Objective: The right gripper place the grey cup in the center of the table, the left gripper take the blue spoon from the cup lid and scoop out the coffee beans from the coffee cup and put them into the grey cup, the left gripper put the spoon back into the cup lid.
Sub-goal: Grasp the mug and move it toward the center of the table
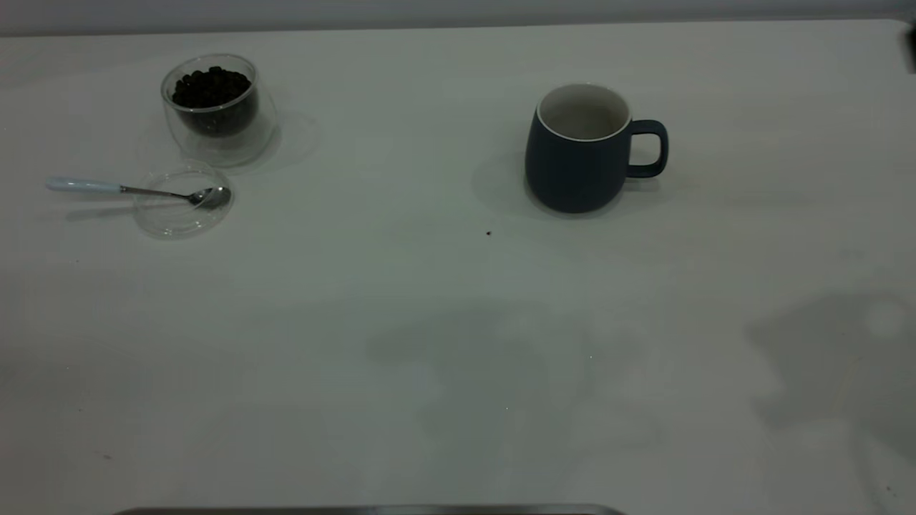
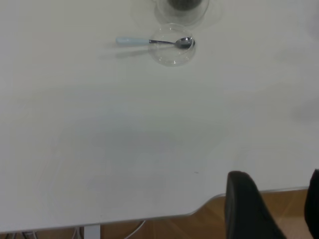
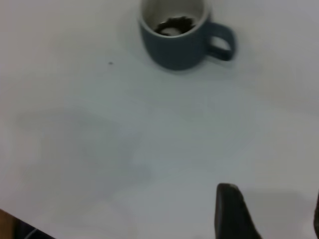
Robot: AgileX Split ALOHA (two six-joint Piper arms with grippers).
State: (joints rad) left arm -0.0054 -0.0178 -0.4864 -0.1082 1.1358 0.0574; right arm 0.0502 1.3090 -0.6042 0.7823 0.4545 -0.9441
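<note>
The grey cup (image 1: 580,161) stands upright right of the table's (image 1: 429,322) middle, handle to the right; the right wrist view shows some coffee beans (image 3: 172,25) inside the grey cup (image 3: 174,47). At the far left the glass coffee cup (image 1: 218,107) is full of coffee beans (image 1: 212,89). In front of it the blue spoon (image 1: 129,189) lies with its bowl in the cup lid (image 1: 182,200) and its handle sticking out left. The left arm is out of the exterior view; the right gripper's tip just shows at the far right edge. My left gripper (image 2: 276,199) is open and holds nothing, and so is my right gripper (image 3: 271,209).
One stray bean (image 1: 489,232) lies on the table in front of the grey cup. In the left wrist view the table's near edge (image 2: 259,191) shows, with wooden floor beyond it. The right gripper's dark tip (image 1: 910,46) shows at the far right edge of the exterior view.
</note>
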